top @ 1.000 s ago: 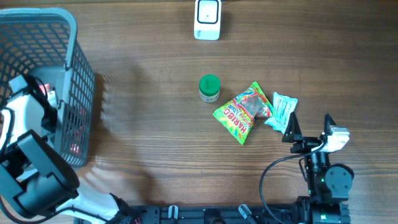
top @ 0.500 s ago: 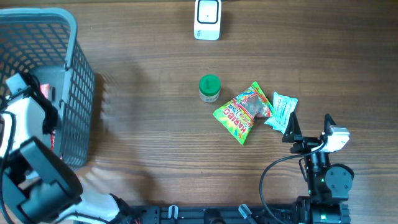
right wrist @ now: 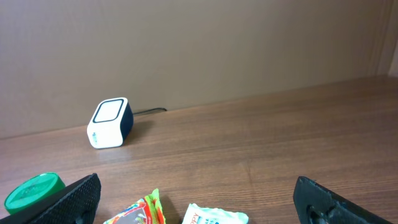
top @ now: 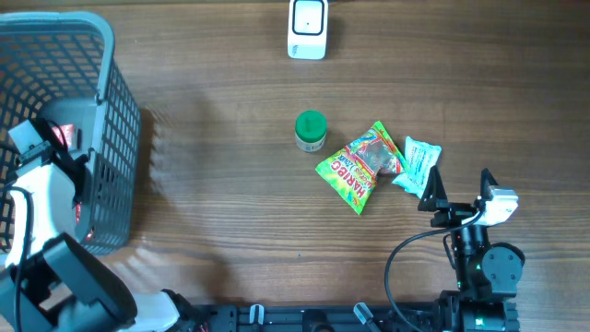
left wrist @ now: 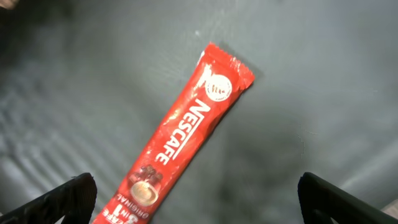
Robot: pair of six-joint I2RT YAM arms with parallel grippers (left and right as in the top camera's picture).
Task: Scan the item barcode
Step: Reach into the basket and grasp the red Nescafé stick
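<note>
Left gripper (left wrist: 199, 194) (jaws wide) hovers over Nescafe sachet (left wrist: 181, 133).

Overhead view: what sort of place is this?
Most likely a mock shop checkout set up for robot testing. A small white barcode scanner sits at the far edge of the wooden table, a Haribo bag lies among packaged snacks, and a gray shopping basket holds a Nescafe sachet.

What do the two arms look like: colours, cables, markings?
Left arm: white shell links with black joint housings. Right arm: black, with a white block near the wrist, a black cable looping off to one side and a small green light. Left fingers and right fingers are black with wedge-shaped tips.
</note>
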